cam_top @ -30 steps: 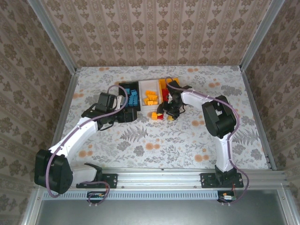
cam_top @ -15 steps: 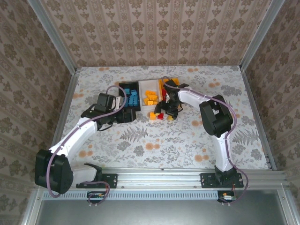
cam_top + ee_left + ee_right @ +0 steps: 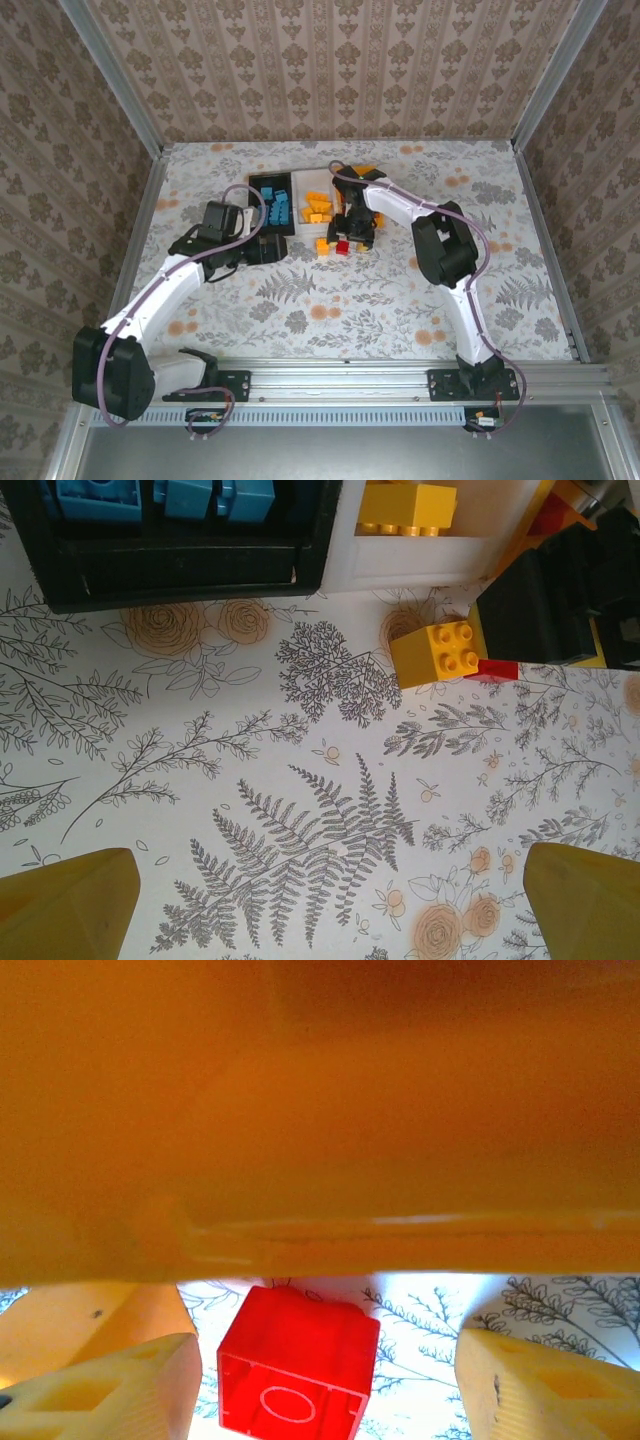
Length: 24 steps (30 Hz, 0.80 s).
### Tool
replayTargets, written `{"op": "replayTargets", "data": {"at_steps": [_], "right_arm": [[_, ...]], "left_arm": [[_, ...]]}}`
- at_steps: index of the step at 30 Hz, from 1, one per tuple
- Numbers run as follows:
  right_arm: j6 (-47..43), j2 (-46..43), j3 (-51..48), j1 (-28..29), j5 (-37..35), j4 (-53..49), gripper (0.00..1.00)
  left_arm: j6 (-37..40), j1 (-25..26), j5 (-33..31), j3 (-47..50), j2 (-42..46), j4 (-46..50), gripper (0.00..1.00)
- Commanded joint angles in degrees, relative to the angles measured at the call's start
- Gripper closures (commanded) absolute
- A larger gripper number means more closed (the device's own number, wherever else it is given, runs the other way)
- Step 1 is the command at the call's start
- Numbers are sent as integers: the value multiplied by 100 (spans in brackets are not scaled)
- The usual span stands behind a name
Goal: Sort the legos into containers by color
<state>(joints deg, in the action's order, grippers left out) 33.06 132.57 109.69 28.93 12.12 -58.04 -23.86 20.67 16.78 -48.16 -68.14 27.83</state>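
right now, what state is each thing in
black bin: open, holding blue bricks
white bin: open, holding orange bricks
red brick: on table, ungripped
loose orange brick: on table, unsorted
left fingers: open, empty
right fingers: open, straddling red brick

Lab test booth: aluminium frame, wallpapered panels.

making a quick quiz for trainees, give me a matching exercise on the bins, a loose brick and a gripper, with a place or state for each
Things:
1. black bin
2. white bin
3. red brick
4. left gripper

Place or state:
a. holds a yellow brick
b. open, above the floral tablecloth
c. holds blue bricks
d. on the table, between the fingers of the right gripper

Pairs: 1-c, 2-a, 3-d, 4-b
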Motion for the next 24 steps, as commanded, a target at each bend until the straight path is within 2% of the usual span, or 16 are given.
{"op": "replayTargets", "data": {"at_steps": [1,5,10,19,24], "right_arm": [[-209,302,417,58,-413,-563,34],[-199,436,596,60,-506,-691,37],[-117,317,284,54,-586,-520,51],[12,-428,-839,-135,-672,-92,56],[69,-1076,-1810,-332,-682,206,58]], "left_arm": [[-16,-63,93,62,108,82,0],[-2,-101,122,63,108,90,0],[29,-142,151,46,75,73,0],[-29,-151,273,-57,-153,-46,0],[-74,-142,314,-72,-250,-97,0]]}}
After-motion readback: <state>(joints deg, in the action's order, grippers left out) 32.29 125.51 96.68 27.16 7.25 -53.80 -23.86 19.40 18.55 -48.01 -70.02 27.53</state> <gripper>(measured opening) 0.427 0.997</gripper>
